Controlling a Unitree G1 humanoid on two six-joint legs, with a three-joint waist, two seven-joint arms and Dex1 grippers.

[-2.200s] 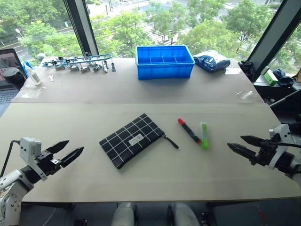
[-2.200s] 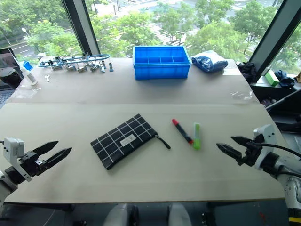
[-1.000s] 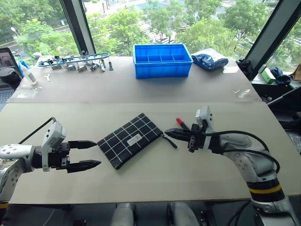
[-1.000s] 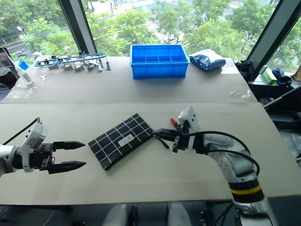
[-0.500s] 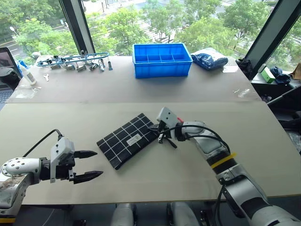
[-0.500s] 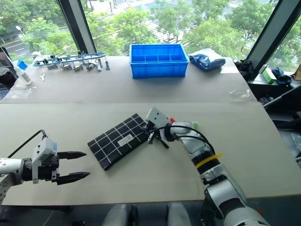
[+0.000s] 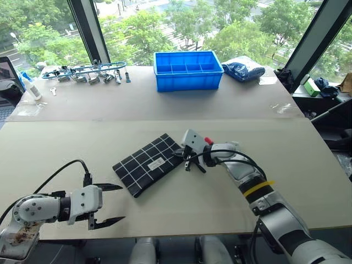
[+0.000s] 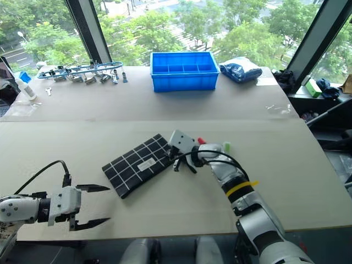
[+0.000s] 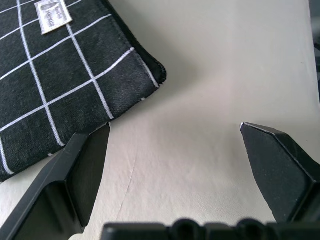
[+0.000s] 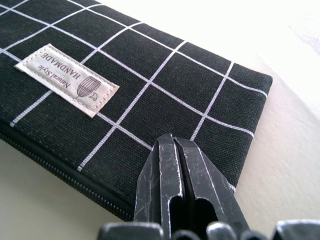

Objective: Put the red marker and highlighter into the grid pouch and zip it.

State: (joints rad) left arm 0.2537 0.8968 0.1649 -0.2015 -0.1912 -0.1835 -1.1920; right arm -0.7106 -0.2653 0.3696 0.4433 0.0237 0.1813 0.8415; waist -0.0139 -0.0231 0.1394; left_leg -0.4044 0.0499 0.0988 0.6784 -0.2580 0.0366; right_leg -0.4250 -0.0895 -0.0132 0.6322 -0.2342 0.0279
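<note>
1. grid pouch (image 7: 153,163): lies flat near the middle of the tabletop (image 7: 308,165), its long axis running diagonally, from the corner nearest the robot's left up and away toward the robot's right. the zipper edge is the long side facing the robot; it looks fully shut.
2. right gripper (image 7: 187,160): fingers pressed together, nothing between them. the tips sit at the pouch's right-hand short end, just over the fabric beside the zipper edge. whether they touch the cloth cannot be told.
3. pull cord (image 7: 198,165): trails from the pouch's right-hand end, just beside the right gripper and on the robot's side of it. this is the relation the next move turns on. to open the zipper, the fingers would probably have to spread and take the cord, then draw it along the long axis toward the left.
4. left gripper (image 7: 109,204): fingers spread wide, empty, low over the bare tabletop. the pouch's near-left corner lies just ahead of it. in the left wrist view that corner sits off one black finger (image 9: 80,170), not between the two. it seems placed to pin that end.
5. red marker (image 7: 208,141): only its red tip shows, behind the right arm.
6. highlighter (image 8: 226,146): a green tip shows, also past the arm. both lie outside the pouch.
</note>
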